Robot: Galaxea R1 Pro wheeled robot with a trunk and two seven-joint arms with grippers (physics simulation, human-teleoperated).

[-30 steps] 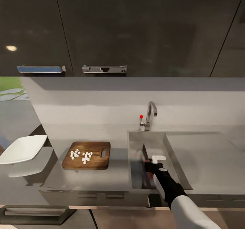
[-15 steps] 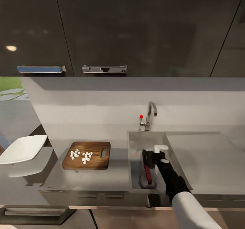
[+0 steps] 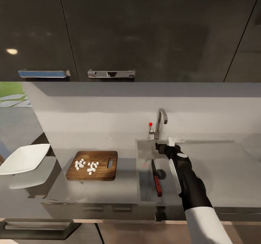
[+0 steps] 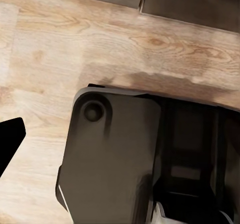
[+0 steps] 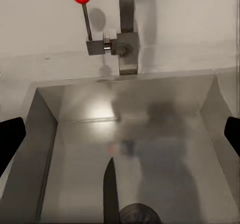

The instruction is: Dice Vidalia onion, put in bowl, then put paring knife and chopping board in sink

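Observation:
The paring knife point(image 3: 156, 178) lies flat on the floor of the sink point(image 3: 144, 155), dark blade toward the faucet, red handle toward the front, beside the drain. My right gripper point(image 3: 167, 144) hovers open and empty over the sink's back rim, clear of the knife. In the right wrist view the gripper point(image 5: 120, 134) has its fingers spread wide, with the knife blade point(image 5: 110, 191) below on the sink point(image 5: 75, 154) floor. The chopping board point(image 3: 93, 165) rests on the countertop point(image 3: 108, 189) left of the sink, holding several white diced onion pieces point(image 3: 87, 165). The white bowl point(image 3: 23, 158) sits further left. One left fingertip point(image 4: 10, 139) stands out to the side over wooden floor.
The chrome faucet point(image 3: 160, 122) with its red knob point(image 3: 150, 124) stands just behind my right gripper. The flat drainboard point(image 3: 217, 167) stretches right of the basin. Dark upper cabinets point(image 3: 145, 29) hang overhead. The left wrist view looks down at the robot's dark base point(image 4: 150, 159).
My right gripper has let go of the paring knife, which now lies in the sink. The arm has risen and moved back toward the faucet.

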